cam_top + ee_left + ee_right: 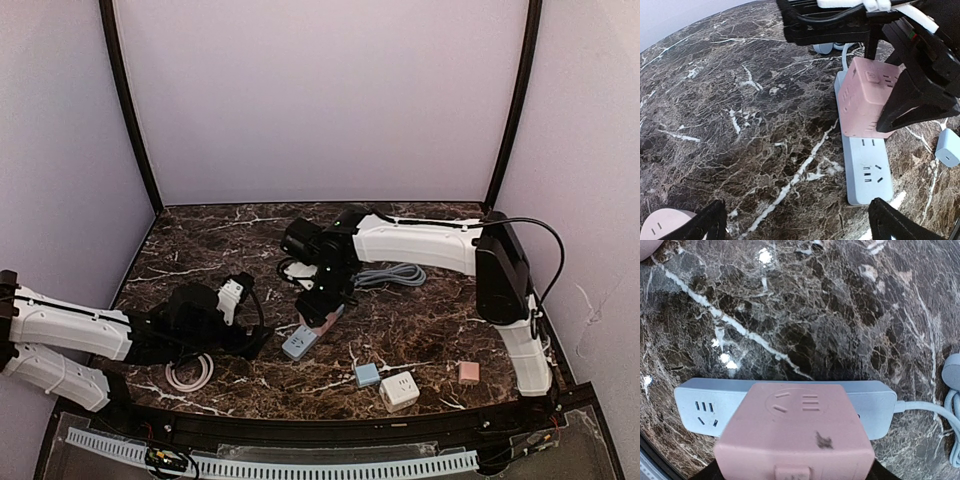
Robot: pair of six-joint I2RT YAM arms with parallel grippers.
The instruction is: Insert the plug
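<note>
A pink cube plug point(326, 320) point(867, 97) point(795, 430) rests on the far half of a pale blue power strip point(299, 343) point(867, 170) point(705, 402) that lies flat on the marble table. Its prongs are hidden beneath it. My right gripper point(325, 300) point(795, 475) reaches down from above, opening around the pink plug, with black fingers point(920, 95) at its sides. My left gripper point(255, 340) point(800, 217) hovers low just left of the strip's near end, open and holding nothing. The strip's near sockets are uncovered.
A small blue cube point(367, 375) point(947, 147), a white cube point(399, 390) and a small pink cube point(468, 372) sit near the front edge. A white cable coil point(189, 372) lies front left. The strip's grey cord point(390, 275) point(940, 410) bundles behind it.
</note>
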